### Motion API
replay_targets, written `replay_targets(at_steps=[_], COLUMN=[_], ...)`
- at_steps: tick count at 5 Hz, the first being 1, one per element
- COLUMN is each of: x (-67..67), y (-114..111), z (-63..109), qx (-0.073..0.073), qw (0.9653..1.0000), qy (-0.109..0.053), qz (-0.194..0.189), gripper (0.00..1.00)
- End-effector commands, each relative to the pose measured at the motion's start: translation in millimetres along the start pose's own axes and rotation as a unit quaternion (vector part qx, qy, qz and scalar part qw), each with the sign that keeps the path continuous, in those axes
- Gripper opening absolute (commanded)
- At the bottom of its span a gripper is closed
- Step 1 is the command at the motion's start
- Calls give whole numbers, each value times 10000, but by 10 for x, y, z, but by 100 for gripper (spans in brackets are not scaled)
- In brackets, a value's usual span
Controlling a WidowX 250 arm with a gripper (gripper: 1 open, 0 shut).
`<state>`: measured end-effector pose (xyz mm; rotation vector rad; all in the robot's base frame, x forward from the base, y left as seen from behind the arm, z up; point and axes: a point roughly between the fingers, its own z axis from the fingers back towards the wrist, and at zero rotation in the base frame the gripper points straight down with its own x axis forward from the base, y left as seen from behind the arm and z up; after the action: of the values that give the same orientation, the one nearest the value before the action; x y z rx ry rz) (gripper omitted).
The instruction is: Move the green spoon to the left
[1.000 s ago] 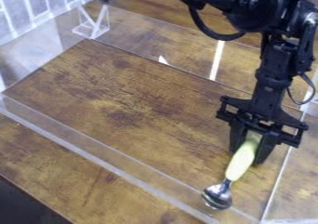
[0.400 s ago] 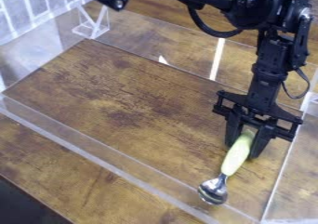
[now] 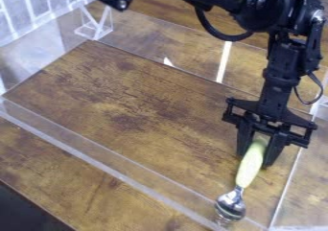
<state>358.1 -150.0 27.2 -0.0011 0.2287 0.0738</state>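
The green spoon (image 3: 250,163) lies at the front right of the wooden tabletop, its pale yellow-green handle pointing up into the gripper and its silver bowl (image 3: 231,207) near the clear front wall. My gripper (image 3: 266,142) points almost straight down, its black fingers shut on the upper end of the handle. The handle's top end is hidden between the fingers.
A low clear acrylic wall (image 3: 103,161) runs along the front and sides of the wooden table (image 3: 128,91). A clear acrylic stand (image 3: 92,24) sits at the back left. The black arm (image 3: 244,5) reaches in from the top.
The spoon's bowl has swung slightly toward the front right, closer to the clear wall. The gripper has stayed in place, shut on the handle.
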Motion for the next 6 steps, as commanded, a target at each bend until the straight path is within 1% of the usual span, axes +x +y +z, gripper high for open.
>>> replay_targets(at_steps=[1,2,3,5,6], x=[-73,-43,-163,-268,-324], y=[-197,-207,-115,-5,20], z=[315,350,467,763,878], qx=[-180,-222,-247,-432,-482], qw=[9994,9986,9992,9981,9975], qy=[-275,-241,-279,-438,-511], qz=[139,410,158,-2,-54], gripper=[0,0,0,0,0])
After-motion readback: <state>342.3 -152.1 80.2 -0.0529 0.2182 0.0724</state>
